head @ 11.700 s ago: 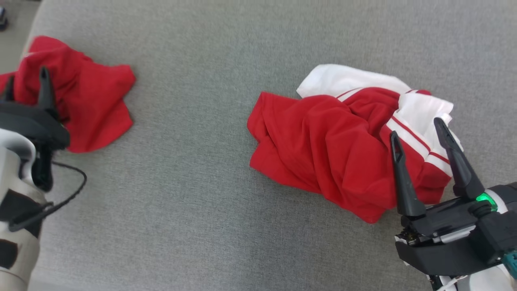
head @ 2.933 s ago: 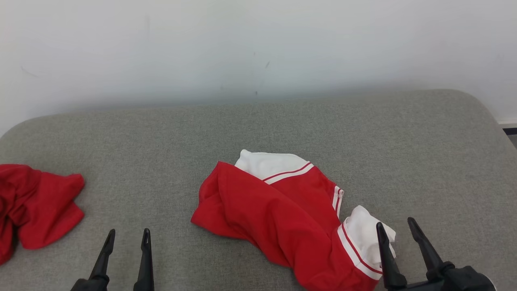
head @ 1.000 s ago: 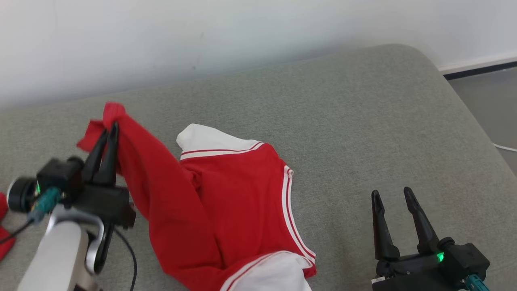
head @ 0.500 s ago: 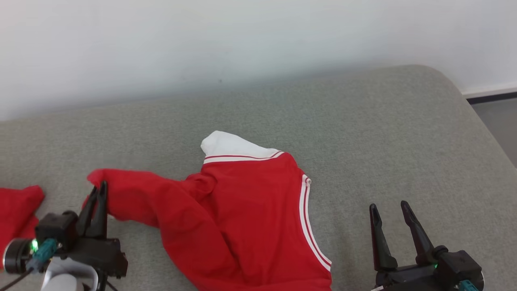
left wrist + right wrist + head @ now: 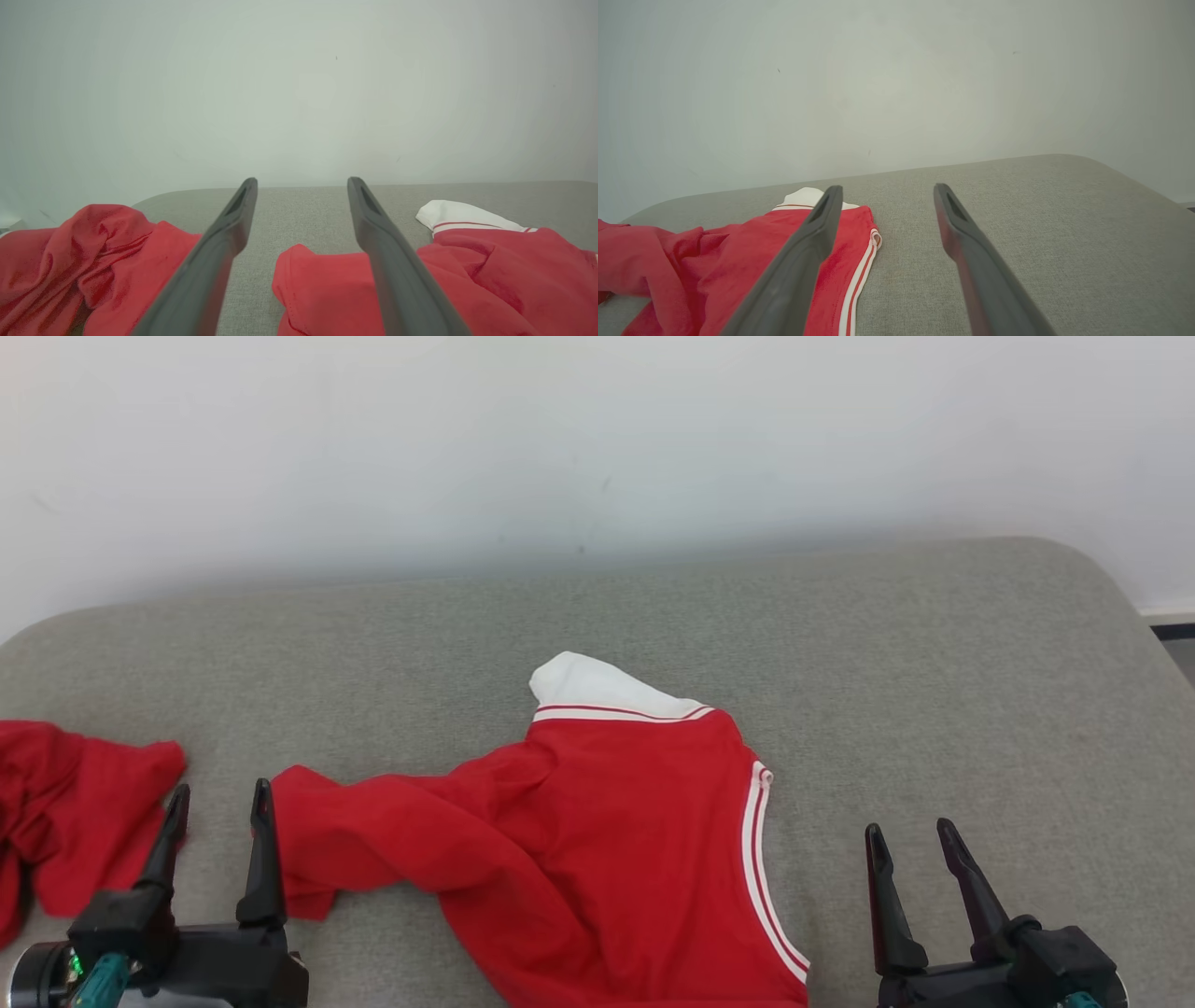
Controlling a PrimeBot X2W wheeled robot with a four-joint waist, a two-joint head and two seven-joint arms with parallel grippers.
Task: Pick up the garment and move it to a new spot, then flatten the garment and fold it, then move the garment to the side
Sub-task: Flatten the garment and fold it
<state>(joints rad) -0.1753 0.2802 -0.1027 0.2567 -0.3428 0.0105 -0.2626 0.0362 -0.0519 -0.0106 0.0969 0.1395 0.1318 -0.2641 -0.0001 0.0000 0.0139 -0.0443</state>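
Where my left jaws stand: spread wide and empty, fingers (image 5: 264,859) pointing away from me, well above the grey padded surface (image 5: 934,691).
Just right of left jaws: the garment (image 5: 607,821), red with white striped trim. Its bunched end (image 5: 299,280) lies at the right-hand finger, and I cannot tell whether they touch.
Just left of left jaws: a second red cloth (image 5: 75,821), crumpled and apart from the garment.
Right jaws: also wide open, holding nothing, fingers (image 5: 887,896) pointing the same way.
Left of right jaws: the garment's white-striped edge (image 5: 756,859), near but apart.
Beyond both jaws: a white panel (image 5: 588,686) at the garment's far end, then bare padding, then the wall (image 5: 597,448).
Step in hand: flattening, by my judgement. The garment is laid down, but its left half is ridged and twisted.
Next move: I'd take an edge in each pair of jaws and draw them apart. The left jaws need to stay clear of the other cloth.
Containers: nothing is boxed or binned; both cloths lie loose on the padding.
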